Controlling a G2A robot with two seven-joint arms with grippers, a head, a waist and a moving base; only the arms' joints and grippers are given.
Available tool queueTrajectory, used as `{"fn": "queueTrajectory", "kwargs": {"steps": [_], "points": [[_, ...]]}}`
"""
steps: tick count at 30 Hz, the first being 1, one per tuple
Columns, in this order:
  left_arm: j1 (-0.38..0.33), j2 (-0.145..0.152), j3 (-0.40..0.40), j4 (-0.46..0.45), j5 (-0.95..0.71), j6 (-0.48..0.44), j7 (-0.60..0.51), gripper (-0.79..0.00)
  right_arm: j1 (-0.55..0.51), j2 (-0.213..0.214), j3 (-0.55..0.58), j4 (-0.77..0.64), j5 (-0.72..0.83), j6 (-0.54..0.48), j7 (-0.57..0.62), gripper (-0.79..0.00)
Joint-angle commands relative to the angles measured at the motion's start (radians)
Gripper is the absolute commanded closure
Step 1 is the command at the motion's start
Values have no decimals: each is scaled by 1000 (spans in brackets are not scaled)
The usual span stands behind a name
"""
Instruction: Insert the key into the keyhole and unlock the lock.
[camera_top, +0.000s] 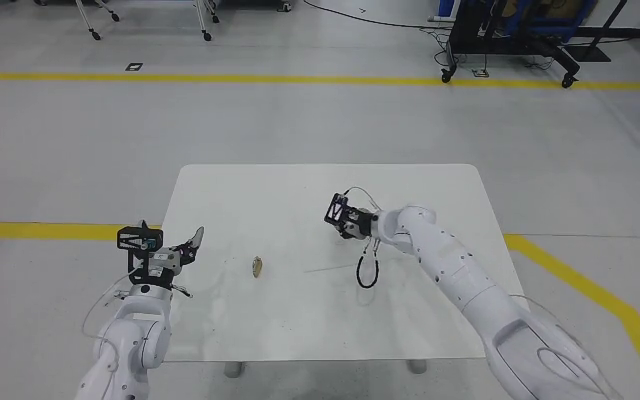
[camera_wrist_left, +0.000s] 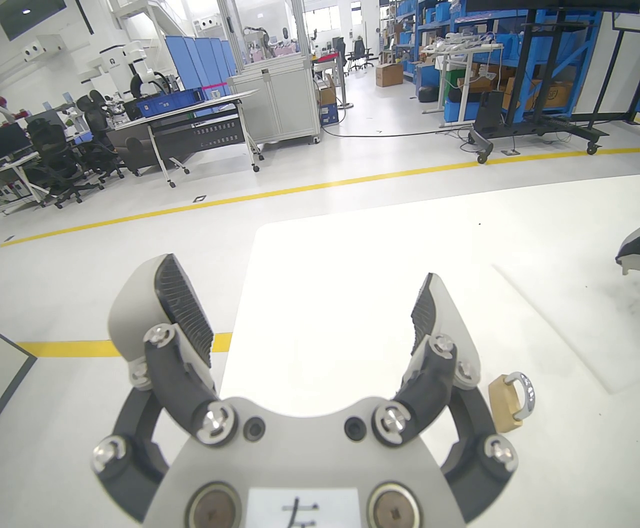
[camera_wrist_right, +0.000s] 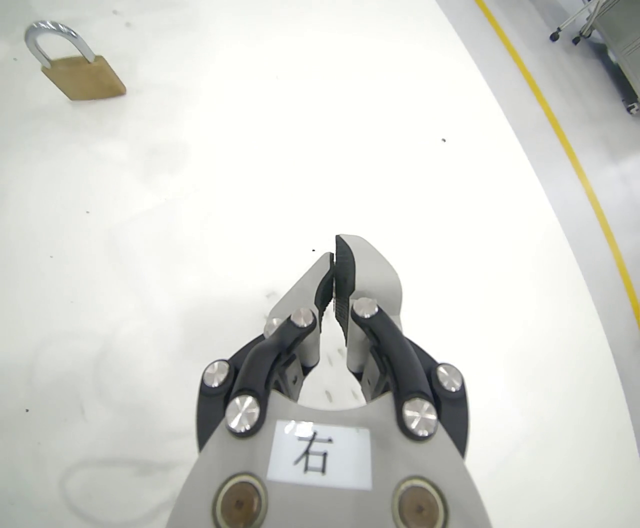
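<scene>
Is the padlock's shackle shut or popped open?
Shut, it seems: in the right wrist view both legs of the shackle enter the brass body of the padlock, which stands upright on the table.

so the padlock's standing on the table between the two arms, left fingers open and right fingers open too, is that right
Not quite: the right fingers are closed against each other, not open, as the right wrist view shows. The rest stands: the padlock stands on the table between the two arms, and the left fingers are open.
</scene>
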Motion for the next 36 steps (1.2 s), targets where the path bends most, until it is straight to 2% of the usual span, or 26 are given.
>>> {"fn": "queueTrajectory", "kwargs": {"steps": [1,4,8,11,22,25,27,29,31,32,33,36], "points": [[0,0,0,0,0,0,0,-785,-31,16,39,-41,21,-26,-54,0],[0,0,0,0,0,0,0,-785,-94,46,119,-90,87,-107,-174,0],[0,0,0,0,0,0,0,-785,-150,71,223,-60,363,-333,-213,0],[0,0,0,0,0,0,0,-785,-164,89,262,-65,431,-335,-150,0],[0,0,0,0,0,0,0,-785,-164,89,262,-65,431,-335,-150,0],[-3,-2,2,-8,-35,-10,4,-785,-188,84,255,-61,489,-341,-182,0],[-8,-6,13,-26,-128,-69,8,-785,-197,75,222,-63,563,-341,-211,0],[-16,-7,29,-36,-281,-210,-26,-785,-197,68,181,-47,639,-341,-223,0],[-44,-5,34,-28,-494,-361,-138,-785,-195,63,145,-43,716,-341,-250,0],[-64,-2,32,-18,-562,-408,-206,-785,-194,63,130,-42,745,-341,-262,0],[-85,1,32,-23,-590,-436,-262,-785,-195,64,115,-45,771,-341,-271,0],[-91,2,31,-23,-595,-441,-275,-785,-194,68,104,-46,787,-341,-274,0]]}}
